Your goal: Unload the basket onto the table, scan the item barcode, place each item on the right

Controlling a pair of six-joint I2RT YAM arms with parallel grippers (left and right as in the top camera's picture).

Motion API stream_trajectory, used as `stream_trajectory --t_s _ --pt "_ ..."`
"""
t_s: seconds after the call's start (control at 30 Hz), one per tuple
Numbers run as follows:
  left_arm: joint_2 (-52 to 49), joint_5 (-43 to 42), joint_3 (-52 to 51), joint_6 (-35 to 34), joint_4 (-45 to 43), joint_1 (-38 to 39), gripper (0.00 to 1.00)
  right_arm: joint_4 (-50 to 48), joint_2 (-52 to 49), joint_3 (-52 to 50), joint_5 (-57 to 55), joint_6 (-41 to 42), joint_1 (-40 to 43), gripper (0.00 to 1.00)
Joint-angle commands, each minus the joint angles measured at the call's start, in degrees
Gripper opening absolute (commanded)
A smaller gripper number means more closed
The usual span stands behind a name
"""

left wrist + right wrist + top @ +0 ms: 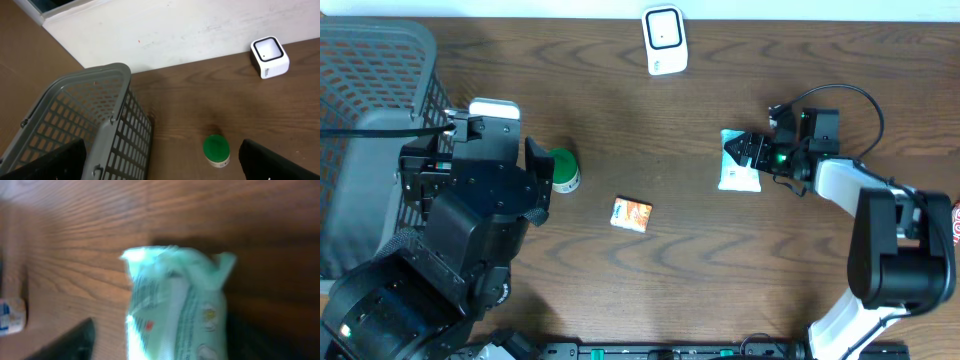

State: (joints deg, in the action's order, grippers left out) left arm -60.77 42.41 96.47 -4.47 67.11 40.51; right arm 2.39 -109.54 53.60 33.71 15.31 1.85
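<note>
A pale green and white packet (737, 168) lies on the brown table right of centre. My right gripper (748, 152) reaches over it from the right. In the right wrist view the packet (175, 310) fills the space between the jaws, and bare wood shows between it and the left finger (70, 342). The far side is in shadow. The right gripper (167, 347) stands open around the packet. No barcode is readable. The white scanner (664, 40) stands at the table's far edge. My left gripper (165, 172) hangs open and empty near the basket.
A grey mesh basket (370, 70) stands at the far left, close to the left arm. A green-lidded jar (563, 170) and a small orange packet (631, 214) lie mid-table. The left wrist view shows the jar (216, 149), the basket (90, 125) and the scanner (270, 56).
</note>
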Motion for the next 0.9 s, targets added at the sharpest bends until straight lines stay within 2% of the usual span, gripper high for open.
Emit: stream_trajectory --t_s 0.0,0.07,0.1,0.23,0.33,0.6,0.77,0.87 --pt "-0.20 1.14 0.35 0.28 0.15 -0.20 0.98 4.33 -10.25 -4.11 -5.16 -0.70 -1.07 0.38" --pt "-0.20 1.14 0.35 0.28 0.15 -0.20 0.98 5.22 -10.80 -4.11 -5.35 -2.56 -0.98 0.06" --pt "-0.20 1.14 0.35 0.28 0.15 -0.20 0.98 5.60 -10.80 -4.11 -6.23 -2.54 -0.96 0.01" --pt "-0.20 1.14 0.35 0.28 0.15 -0.20 0.98 6.10 -10.62 -3.06 -5.75 -2.64 -0.74 0.01" --pt "-0.20 1.14 0.35 0.28 0.15 -0.20 0.98 11.06 -8.11 -0.15 0.11 -3.02 0.15 0.01" --pt "-0.20 1.14 0.35 0.28 0.15 -0.20 0.98 22.43 7.34 3.45 5.77 0.13 2.12 0.02" --pt "-0.20 1.14 0.35 0.28 0.15 -0.20 0.98 25.22 15.80 3.43 5.88 4.00 2.34 0.02" --pt "-0.20 1.14 0.35 0.28 0.15 -0.20 0.98 26.03 17.62 3.43 8.26 6.14 2.34 0.02"
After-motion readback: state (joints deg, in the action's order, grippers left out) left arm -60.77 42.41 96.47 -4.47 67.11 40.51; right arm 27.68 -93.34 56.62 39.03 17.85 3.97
